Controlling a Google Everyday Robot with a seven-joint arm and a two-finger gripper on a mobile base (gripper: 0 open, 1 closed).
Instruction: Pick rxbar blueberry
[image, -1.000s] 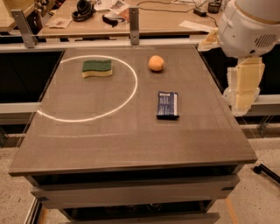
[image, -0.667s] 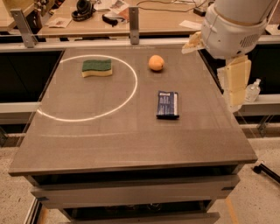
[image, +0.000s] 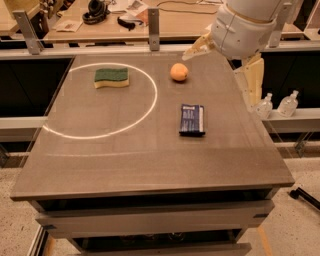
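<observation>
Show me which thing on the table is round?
The orange, behind the flat blue bar; the sponge is flat too. The hand hangs at the far right of the table.

The single camera looked down steeply from the worktop's (image: 150, 165) 6 o'clock side, facing 12 o'clock, set back far enough to take in the whole top. The claw (image: 252, 82) hung, it seemed, at 2 o'clock, by the edge.

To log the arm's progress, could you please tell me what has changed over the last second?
The end effector has swung left and is now at the right edge of the table, up-right of the bar; it touches nothing. The sponge, orange and bar have not moved.
</observation>
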